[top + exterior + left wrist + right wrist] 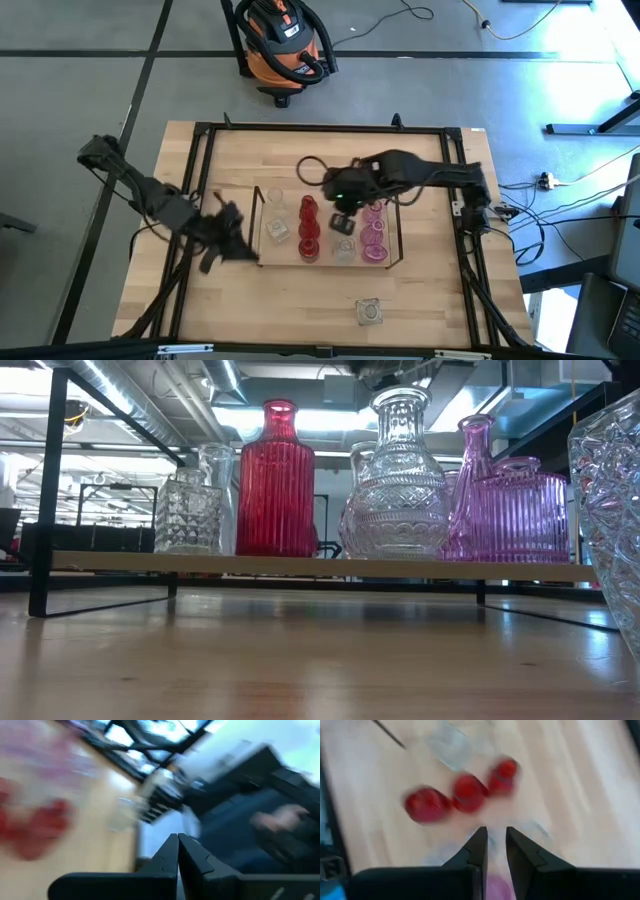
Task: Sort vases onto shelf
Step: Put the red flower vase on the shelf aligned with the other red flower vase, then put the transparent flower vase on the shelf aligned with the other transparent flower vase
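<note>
The shelf point(258, 205) is a low dark wire rack in the middle of the table. It carries clear vases point(277, 230), a row of red vases point(308, 228) and pink vases point(375, 238). In the low view they stand upright on its board: a clear jar point(187, 515), a red bottle point(277, 480), a clear vase point(400, 475) and pink ones point(510, 510). One more clear vase point(369, 312) stands alone near the table's near edge. My right gripper point(494, 837) hangs open over the shelf point(343, 220), pointing down between the red and pink rows, with nothing between its fingers. My left gripper point(178, 841) is shut, just left of the shelf point(230, 240).
A black frame point(200, 135) edges the table. The lone clear vase looms large at the right of the low view point(612, 510). An orange shop vacuum point(285, 40) stands on the floor beyond the far edge. Bare wood point(260, 300) lies between the shelf and the near edge.
</note>
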`<state>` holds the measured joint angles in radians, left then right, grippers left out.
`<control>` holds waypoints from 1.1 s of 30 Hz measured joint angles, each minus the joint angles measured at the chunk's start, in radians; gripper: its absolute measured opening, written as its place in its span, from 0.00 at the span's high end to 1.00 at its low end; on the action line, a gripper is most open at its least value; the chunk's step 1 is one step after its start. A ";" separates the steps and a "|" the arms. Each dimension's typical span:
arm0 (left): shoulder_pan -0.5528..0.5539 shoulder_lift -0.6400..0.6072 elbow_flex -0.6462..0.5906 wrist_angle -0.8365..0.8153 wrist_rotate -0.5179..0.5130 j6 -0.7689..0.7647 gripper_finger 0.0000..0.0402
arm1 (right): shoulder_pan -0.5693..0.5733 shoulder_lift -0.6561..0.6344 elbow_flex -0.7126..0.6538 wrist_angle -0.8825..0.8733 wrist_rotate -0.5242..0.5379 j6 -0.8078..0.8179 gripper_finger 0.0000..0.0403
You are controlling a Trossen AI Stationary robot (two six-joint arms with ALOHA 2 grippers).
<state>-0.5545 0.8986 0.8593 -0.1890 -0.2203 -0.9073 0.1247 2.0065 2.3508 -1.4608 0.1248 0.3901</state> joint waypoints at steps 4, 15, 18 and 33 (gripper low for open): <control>-0.117 0.101 0.001 0.173 0.021 0.001 1.00 | 0.034 -0.060 -0.007 -0.116 0.078 0.035 0.87; -0.274 0.459 0.000 0.544 -0.242 -0.086 1.00 | 0.323 -0.360 -0.401 -0.108 0.082 0.322 0.87; -0.279 0.511 0.000 0.645 -0.311 -0.086 1.00 | 0.450 -0.477 -0.611 -0.039 0.058 0.467 0.87; -0.290 0.674 0.171 0.300 -0.274 -0.276 1.00 | 0.817 -0.729 -1.579 1.146 0.113 0.971 0.87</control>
<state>-0.8442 1.5726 1.0302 0.1115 -0.4943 -1.1836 0.9421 1.2776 0.7718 -0.3150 0.2380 1.3607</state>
